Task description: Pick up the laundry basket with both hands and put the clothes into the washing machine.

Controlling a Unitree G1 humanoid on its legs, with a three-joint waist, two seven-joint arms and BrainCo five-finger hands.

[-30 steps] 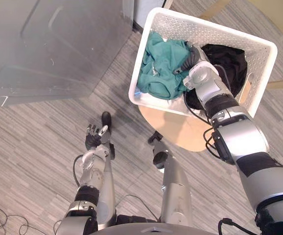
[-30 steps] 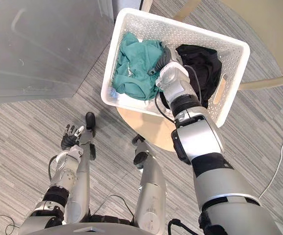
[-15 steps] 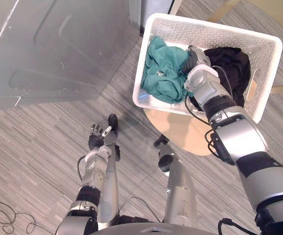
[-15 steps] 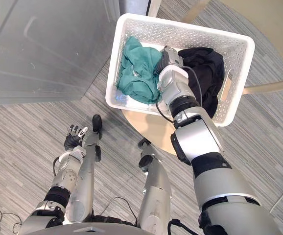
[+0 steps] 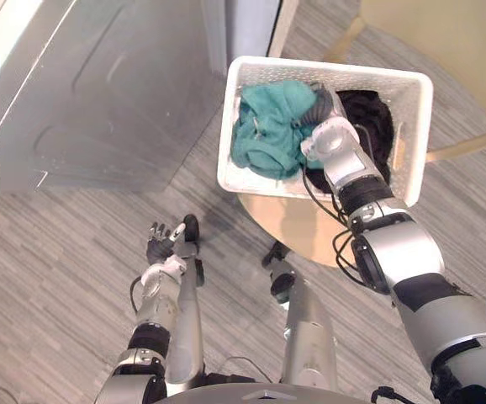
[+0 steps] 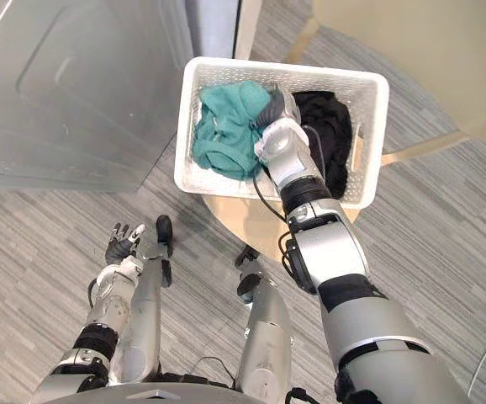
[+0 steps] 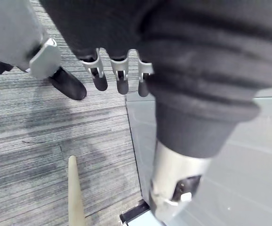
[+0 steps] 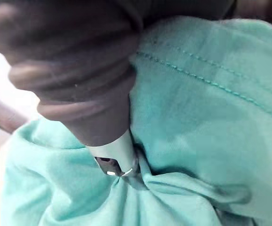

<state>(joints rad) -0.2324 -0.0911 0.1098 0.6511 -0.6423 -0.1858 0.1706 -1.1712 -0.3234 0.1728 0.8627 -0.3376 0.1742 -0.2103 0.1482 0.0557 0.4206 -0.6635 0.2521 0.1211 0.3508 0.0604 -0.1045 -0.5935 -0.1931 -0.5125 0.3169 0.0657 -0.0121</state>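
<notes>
White laundry basket (image 5: 335, 69) sits on a small round light-wood bench (image 5: 298, 229), near the corner of the big grey washing machine (image 5: 100, 93), which stands on the robot's L. Inside the basket: teal garment (image 5: 264, 139) bunched on the side nearer the machine, black garment (image 5: 376, 126) on the other side, the two touching approx mid-basket. R arm stretches fwd & down into the basket; R hand (image 6: 275, 108) is pushed in where teal meets black, dark cover facing up. In its own wrist view, teal cloth lies right against the hand w/ folds gathered at it; the fingers are buried in fabric, closed on the teal cloth. L hand (image 5: 161, 242) hangs low over the striped grey floor (image 5: 50, 278), well apart from basket & bench; its fingers (image 7: 121, 77) are straight & relaxed w/ thumb out to the side, i.e. open. Beige furniture (image 5: 445, 34) w/ pale wooden legs stands beyond the basket on the R side
</notes>
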